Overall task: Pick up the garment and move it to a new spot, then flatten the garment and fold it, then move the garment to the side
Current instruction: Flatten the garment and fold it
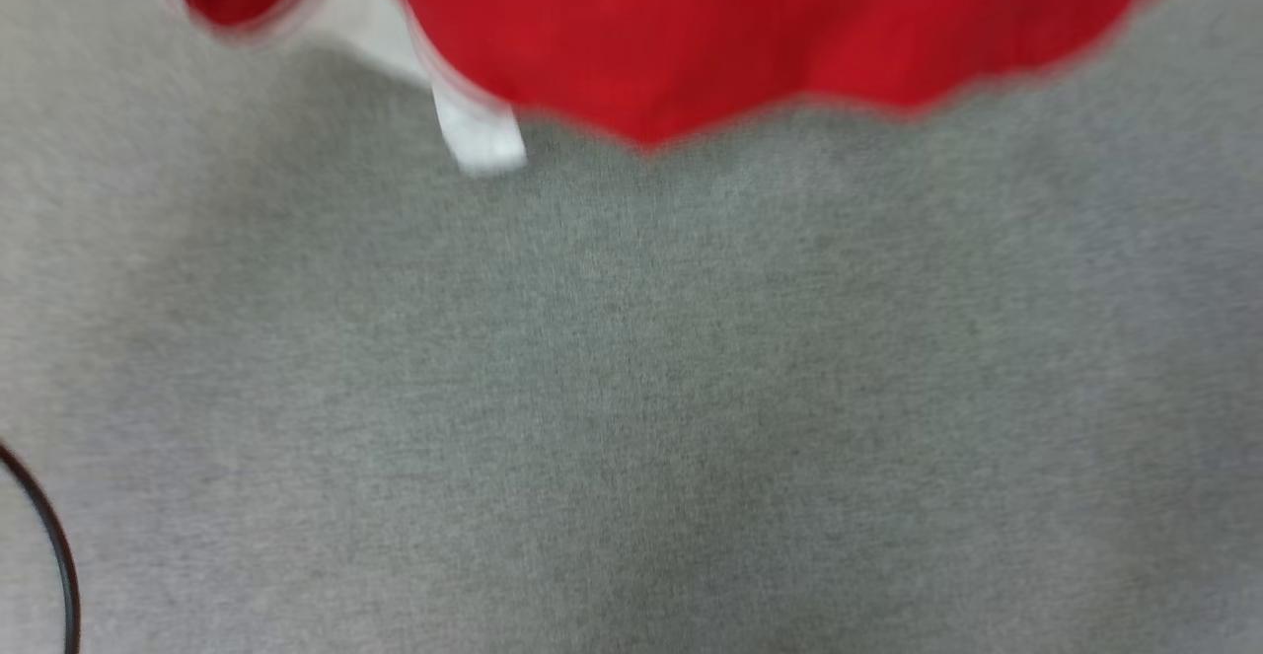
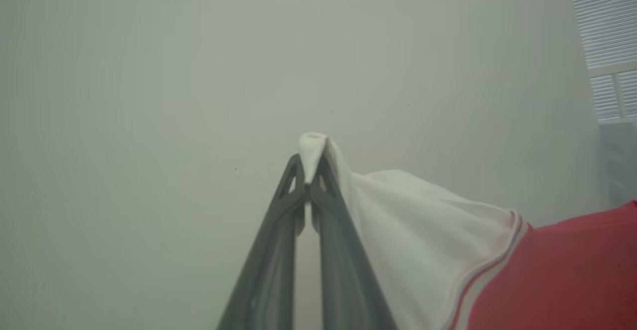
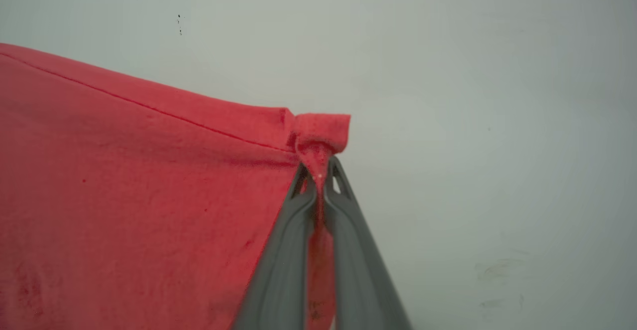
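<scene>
as left hand [image 2: 309, 165] and right hand [image 3: 318, 168] each clench its thin fabric — the garment [image 1: 740, 23] hangs wavy-edged.

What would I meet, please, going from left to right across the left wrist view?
Wall → left gripper, shut on a tip of the garment → white panel → striped trim → red body.

Grey flecked surface [image 1: 631, 388], blurred; dark cable [image 1: 54, 545] curving at near left. Plain pale wall [image 2: 149, 71], few dark specks. Slatted window blind [image 2: 609, 46], right.
</scene>
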Robot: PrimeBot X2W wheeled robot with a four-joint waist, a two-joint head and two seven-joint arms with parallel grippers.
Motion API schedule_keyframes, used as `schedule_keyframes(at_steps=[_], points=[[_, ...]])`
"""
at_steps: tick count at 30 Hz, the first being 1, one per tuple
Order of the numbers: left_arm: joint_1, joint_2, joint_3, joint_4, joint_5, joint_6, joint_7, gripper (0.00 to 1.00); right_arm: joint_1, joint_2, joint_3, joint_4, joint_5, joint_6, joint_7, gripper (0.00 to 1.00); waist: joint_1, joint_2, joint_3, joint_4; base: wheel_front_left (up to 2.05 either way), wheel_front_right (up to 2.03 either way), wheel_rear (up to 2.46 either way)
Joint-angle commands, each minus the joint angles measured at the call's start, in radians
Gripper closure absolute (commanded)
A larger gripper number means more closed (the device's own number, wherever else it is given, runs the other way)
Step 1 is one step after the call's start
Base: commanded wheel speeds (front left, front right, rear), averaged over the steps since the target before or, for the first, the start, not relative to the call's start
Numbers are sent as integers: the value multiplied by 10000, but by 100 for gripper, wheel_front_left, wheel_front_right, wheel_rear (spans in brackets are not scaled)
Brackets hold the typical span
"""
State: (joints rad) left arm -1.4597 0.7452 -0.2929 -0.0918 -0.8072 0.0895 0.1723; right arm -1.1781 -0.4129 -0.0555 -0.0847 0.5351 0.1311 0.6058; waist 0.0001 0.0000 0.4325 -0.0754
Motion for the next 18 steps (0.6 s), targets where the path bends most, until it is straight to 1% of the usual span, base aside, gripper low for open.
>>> schedule_keyframes(at_steps=[1,5,8,11,14,18], points=[[-638,-153,-128,495,223,-115,-65,100,-505,10,75,382,-202,-7,-293,100,-1,0,1085,20,0,0,0],[-2506,-617,-470,2268,861,-459,-467,100,-1861,163,391,1788,-987,-7,-1441,100,-1,0,1823,-17,0,0,0],[-3461,-1185,-360,3668,777,-654,-1047,100,-2676,286,601,2919,-1553,-10,-2387,100,-1,0,2207,1,0,0,0],[-4247,-1455,-334,4986,942,-811,-1692,100,-3394,370,799,3927,-1972,-12,-3198,100,-1,0,2610,67,0,0,0],[-4533,-1691,-526,6002,1272,-958,-2370,100,-3702,525,829,4836,-2206,-13,-4019,100,-1,0,2871,141,0,0,0],[-4129,-2024,-780,6899,1364,-1402,-3250,100,-3441,738,1130,5640,-2317,-12,-4932,100,-1,0,3023,306,0,0,0]])
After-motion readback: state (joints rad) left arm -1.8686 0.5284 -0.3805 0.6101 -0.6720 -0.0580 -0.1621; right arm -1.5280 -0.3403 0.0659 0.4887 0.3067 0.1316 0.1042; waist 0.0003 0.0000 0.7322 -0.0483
